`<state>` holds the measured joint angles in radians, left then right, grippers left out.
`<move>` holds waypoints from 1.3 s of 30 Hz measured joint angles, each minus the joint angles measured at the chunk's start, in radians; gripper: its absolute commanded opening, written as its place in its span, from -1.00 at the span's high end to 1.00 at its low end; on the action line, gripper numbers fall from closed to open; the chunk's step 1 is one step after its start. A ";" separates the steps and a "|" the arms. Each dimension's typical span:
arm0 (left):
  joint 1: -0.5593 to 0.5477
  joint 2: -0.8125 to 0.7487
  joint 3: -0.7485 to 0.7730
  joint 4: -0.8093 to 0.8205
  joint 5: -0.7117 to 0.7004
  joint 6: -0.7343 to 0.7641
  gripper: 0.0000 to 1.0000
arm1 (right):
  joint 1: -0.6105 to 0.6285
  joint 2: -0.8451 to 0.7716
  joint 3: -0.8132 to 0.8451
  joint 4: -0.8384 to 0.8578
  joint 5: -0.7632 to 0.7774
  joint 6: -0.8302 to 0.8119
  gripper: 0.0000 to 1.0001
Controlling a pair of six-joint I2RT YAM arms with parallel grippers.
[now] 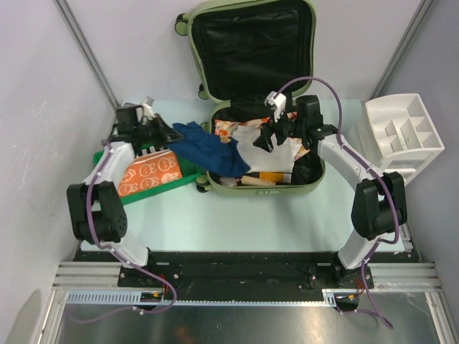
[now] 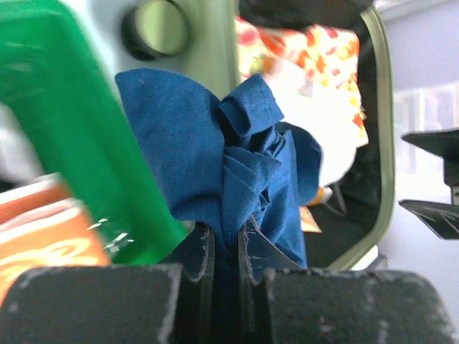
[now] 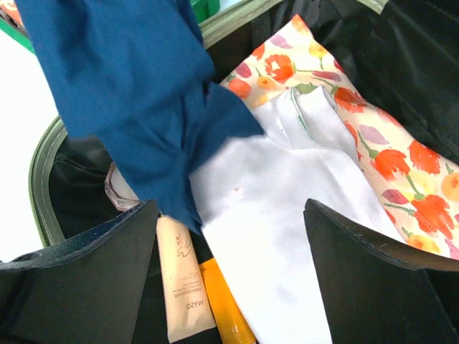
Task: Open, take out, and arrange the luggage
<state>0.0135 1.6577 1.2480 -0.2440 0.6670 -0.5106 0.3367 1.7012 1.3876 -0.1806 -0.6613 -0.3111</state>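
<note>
The pale green luggage (image 1: 272,190) lies open at the back of the table, its black-lined lid standing up. My left gripper (image 1: 172,131) is shut on a dark blue cloth (image 1: 208,147) that trails from the luggage's left rim toward the green tray. In the left wrist view the blue cloth (image 2: 208,158) bunches above the shut gripper (image 2: 224,247). My right gripper (image 1: 264,140) hangs open over the luggage's contents. In its wrist view the open gripper (image 3: 229,236) frames a white cloth (image 3: 287,215), a floral cloth (image 3: 401,158), a cream tube (image 3: 183,287) and an orange tube (image 3: 226,308).
A flat green tray (image 1: 190,172) sits left of the luggage with an orange patterned packet (image 1: 147,172) in it. A white compartmented organizer (image 1: 401,132) stands at the right edge. One pale green and black luggage wheel (image 2: 156,29) shows beside the tray.
</note>
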 measured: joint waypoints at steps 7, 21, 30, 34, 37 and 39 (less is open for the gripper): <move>0.288 -0.106 -0.033 -0.069 -0.021 0.145 1.00 | 0.000 0.008 0.001 -0.025 0.016 -0.005 -0.80; 0.623 -0.039 -0.137 -0.113 -0.112 0.452 -0.07 | 0.023 0.096 0.106 -0.107 0.017 -0.008 -0.87; 0.620 -0.010 -0.172 -0.135 -0.226 0.496 -0.99 | 0.026 0.122 0.144 -0.141 0.027 -0.031 -0.89; 0.579 -0.051 -0.093 -0.227 -0.359 0.548 -1.00 | 0.023 0.149 0.185 -0.187 0.064 -0.050 -0.86; 0.488 -0.124 -0.021 -0.245 -0.519 0.604 -0.99 | 0.016 0.167 0.211 -0.218 0.106 -0.071 -0.83; 0.409 -0.188 0.012 -0.245 -0.610 0.639 -1.00 | 0.012 0.178 0.214 -0.233 0.134 -0.088 -0.80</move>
<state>0.4221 1.4693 1.2602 -0.4885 0.0574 0.1280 0.3489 1.8790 1.6012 -0.4133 -0.5278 -0.3988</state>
